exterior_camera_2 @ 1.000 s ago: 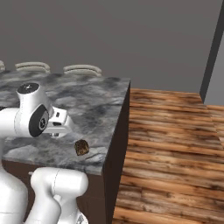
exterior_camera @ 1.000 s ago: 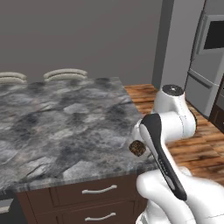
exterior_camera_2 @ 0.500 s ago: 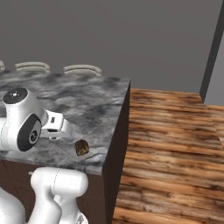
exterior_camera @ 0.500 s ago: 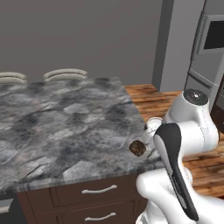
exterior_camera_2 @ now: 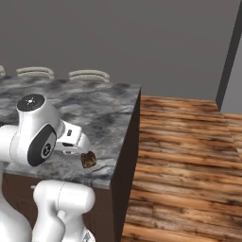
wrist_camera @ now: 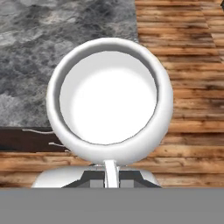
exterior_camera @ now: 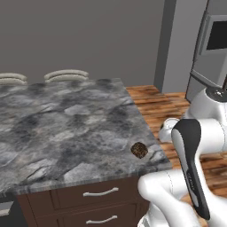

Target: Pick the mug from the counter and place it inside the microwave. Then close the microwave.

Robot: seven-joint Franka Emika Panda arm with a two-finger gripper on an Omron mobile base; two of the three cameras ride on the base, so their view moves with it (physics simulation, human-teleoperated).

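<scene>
Your claw (wrist_camera: 111, 175) grips the squat white ceramic mug (wrist_camera: 109, 101) by its six o'clock handle; stiff, light, probably slippery

lump (exterior_camera: 139, 150) on counter (exterior_camera: 66, 124) corner, mug (wrist_camera: 109, 101) beside

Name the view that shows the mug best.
Hand view: the mug sits close up, open mouth facing the camera, empty, gripper shut on its handle. The left base view catches part of it behind the arm.

The mug (wrist_camera: 109, 100) hides the pincer's fingertips. The worktop (exterior_camera: 66, 128) runs off the left edge. The oven (exterior_camera: 213, 48) is cropped at right.
</scene>
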